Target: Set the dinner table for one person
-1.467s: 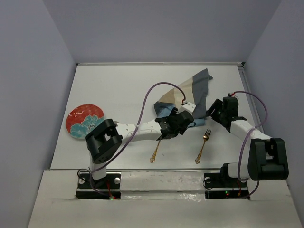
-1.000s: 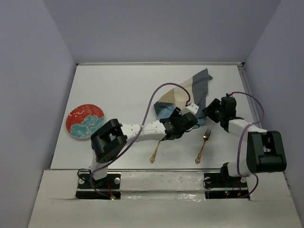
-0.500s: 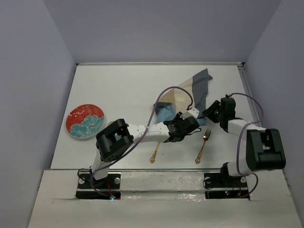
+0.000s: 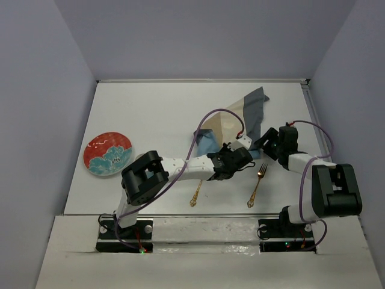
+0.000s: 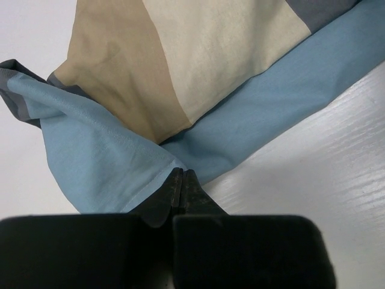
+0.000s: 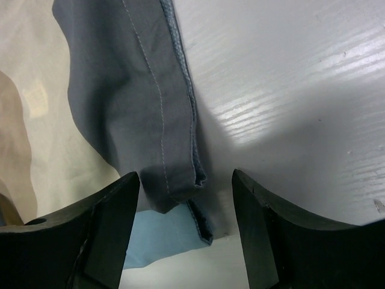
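Note:
On the white dinner table [image 4: 150, 114] a crumpled blue, grey and tan striped placemat [image 4: 231, 120] lies right of centre. My left gripper [image 4: 228, 153] is at the placemat's near edge. In the left wrist view the left gripper [image 5: 181, 176] is shut, its tips pinching the corner of the light blue fold of the placemat [image 5: 210, 78]. My right gripper [image 4: 266, 146] is at the cloth's right side. In the right wrist view the right gripper [image 6: 186, 180] stands open, straddling the grey hemmed corner of the placemat [image 6: 120, 90] without touching it.
A red and teal plate [image 4: 108, 153] lies at the table's left. A gold spoon [image 4: 197, 192] and a gold fork [image 4: 257, 185] lie near the front edge, just below the grippers. A metal rail [image 4: 316, 120] runs along the right edge.
My left gripper slid right along the placemat's near edge and its jaws closed there. The right gripper edged left toward the cloth's corner and its jaws now stand wider.

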Controlling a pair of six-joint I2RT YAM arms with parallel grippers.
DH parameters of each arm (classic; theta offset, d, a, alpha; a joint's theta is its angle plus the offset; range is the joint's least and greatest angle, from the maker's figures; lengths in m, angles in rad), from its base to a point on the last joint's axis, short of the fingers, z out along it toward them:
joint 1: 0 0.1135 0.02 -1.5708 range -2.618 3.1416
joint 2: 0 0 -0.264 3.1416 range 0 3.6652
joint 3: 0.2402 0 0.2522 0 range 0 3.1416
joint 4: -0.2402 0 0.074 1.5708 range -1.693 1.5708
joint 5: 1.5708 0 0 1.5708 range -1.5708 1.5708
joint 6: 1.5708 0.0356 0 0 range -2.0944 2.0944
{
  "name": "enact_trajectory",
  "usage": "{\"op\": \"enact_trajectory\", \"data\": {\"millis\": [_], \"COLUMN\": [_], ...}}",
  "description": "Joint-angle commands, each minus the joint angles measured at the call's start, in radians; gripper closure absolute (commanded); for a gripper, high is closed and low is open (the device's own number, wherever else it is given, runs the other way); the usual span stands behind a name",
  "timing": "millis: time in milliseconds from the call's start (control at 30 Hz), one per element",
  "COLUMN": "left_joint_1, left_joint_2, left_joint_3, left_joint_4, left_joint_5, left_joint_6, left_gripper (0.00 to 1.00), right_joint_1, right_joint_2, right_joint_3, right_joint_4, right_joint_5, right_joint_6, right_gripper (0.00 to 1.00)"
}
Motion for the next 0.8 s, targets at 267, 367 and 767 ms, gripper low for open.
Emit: {"op": "enact_trajectory", "data": {"millis": [267, 367, 767], "left_joint_1": [-0.004, -0.006, 0.02], "left_joint_2": [-0.136, -0.156, -0.32], "left_joint_3": [-0.048, -0.06, -0.156], "left_joint_4": [0.036, 0.035, 0.041], "left_joint_5": [-0.055, -0.052, -0.169], "left_joint_6": [-0.014, -0.022, 0.03], "left_gripper": [1.0, 1.0, 1.0], "right_joint_1": [-0.002, -0.002, -0.002], "right_joint_2": [-0.041, -0.04, -0.16], "right_joint_3": [-0.019, -0.005, 0.002], "right_joint_4": [0.069, 0.086, 0.167], "right_joint_5": [0.003, 0.009, 0.129], "right_joint_6": [-0.004, -0.001, -0.073], "right_gripper": [0.53, 0.67, 1.0]}}
